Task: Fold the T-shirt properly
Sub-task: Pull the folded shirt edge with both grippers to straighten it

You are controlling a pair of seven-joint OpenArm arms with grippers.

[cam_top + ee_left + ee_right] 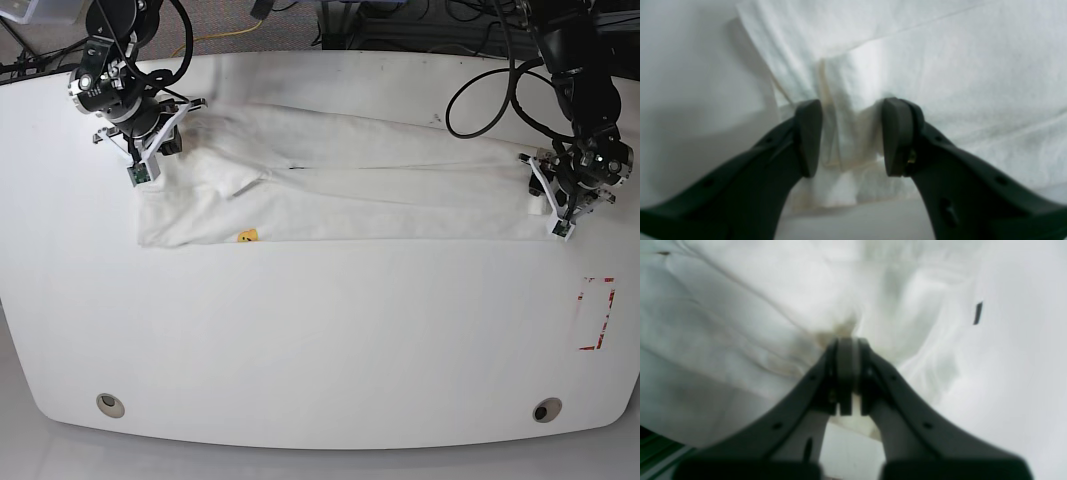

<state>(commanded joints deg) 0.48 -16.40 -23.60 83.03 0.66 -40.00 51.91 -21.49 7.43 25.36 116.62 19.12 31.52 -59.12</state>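
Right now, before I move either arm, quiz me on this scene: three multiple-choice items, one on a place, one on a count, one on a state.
1. In the base view, where does the orange-yellow print patch show on the T-shirt?
A) At its top edge, toward the view's right
B) At its bottom edge, toward the view's left
C) At its very centre

2. How many round fittings are near the bottom corners of the white table?
A) Two
B) Four
C) None

3. How do the fingers of the left tool stand?
A) Pressed together
B) Crossed
C) Apart, with a gap between them

Key:
1 B: the base view shows the patch on the lower edge, left of the middle.
2 A: the base view shows one near each bottom corner.
3 C: the left wrist view shows cloth in the gap between the fingers.
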